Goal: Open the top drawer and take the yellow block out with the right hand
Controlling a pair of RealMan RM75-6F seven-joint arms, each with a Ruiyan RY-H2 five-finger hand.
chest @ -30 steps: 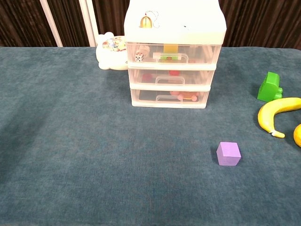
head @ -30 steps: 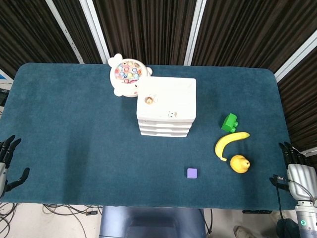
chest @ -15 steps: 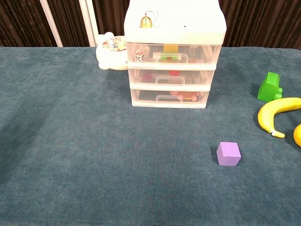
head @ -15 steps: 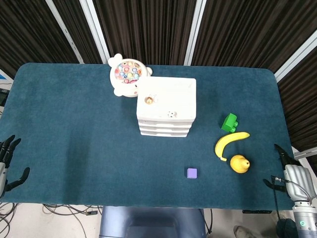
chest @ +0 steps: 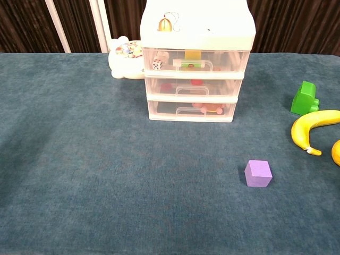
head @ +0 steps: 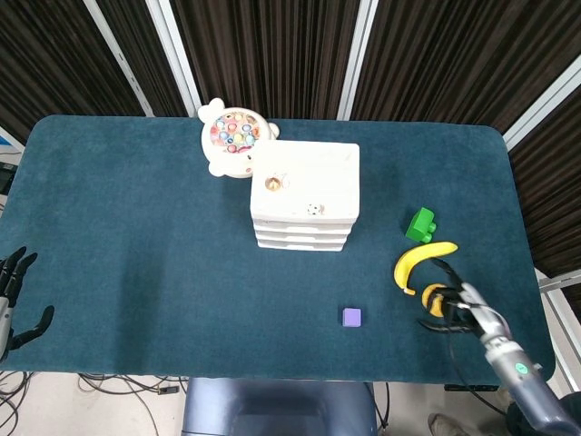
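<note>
The white three-drawer unit (head: 305, 195) (chest: 195, 58) stands mid-table. Its top drawer (chest: 195, 65) is pushed in, and through the clear front I see the yellow block (chest: 193, 54) standing behind the handle (chest: 192, 65). My right hand (head: 458, 307) has its fingers spread and hovers at the near right, over a round yellow fruit (head: 433, 297), far from the drawers. It holds nothing. At the table's near left corner my left hand (head: 13, 295) is empty, fingers apart. Neither hand shows in the chest view.
A banana (head: 420, 259) (chest: 311, 127) and a green block (head: 420, 224) (chest: 305, 98) lie right of the drawers. A purple cube (head: 352, 317) (chest: 258, 173) sits in front. A fishing toy (head: 232, 134) (chest: 125, 56) stands behind left. A small bell (chest: 163, 24) tops the unit.
My right hand has swung in from the table's right edge to above the round yellow fruit. The left hand and all objects stay put.
</note>
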